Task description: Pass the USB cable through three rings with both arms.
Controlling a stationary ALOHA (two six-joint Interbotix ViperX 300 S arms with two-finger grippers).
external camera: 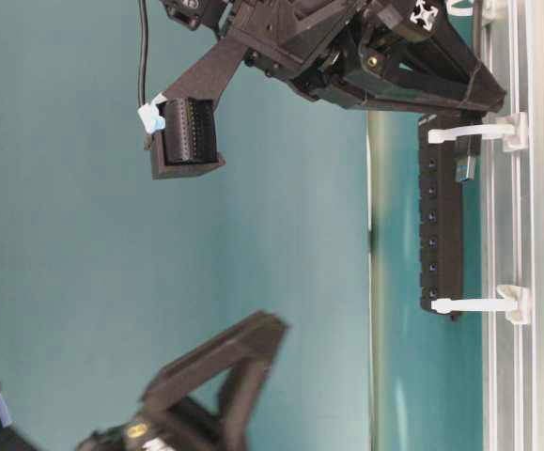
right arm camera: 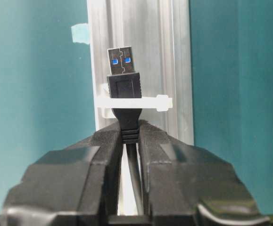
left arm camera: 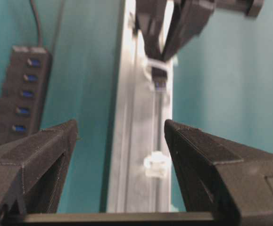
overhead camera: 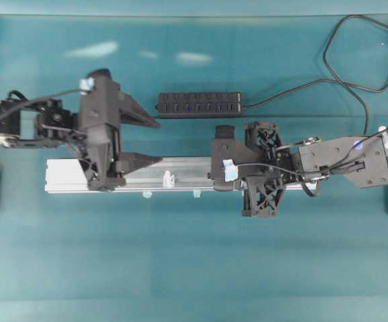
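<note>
Overhead, side-on, 2 wrist cams; rail [overhead camera: 180, 173] shared.

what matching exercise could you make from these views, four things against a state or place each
Things:
1. left claw
2. right claw
3. USB plug
4. black hub

States or places:
A. lying on the teal table beyond the silver rail
B. shut on the cable just behind the plug
C. wide open, holding nothing
D. metal tip poking through a white ring

Pairs: 1-C, 2-B, 3-D, 4-A
</note>
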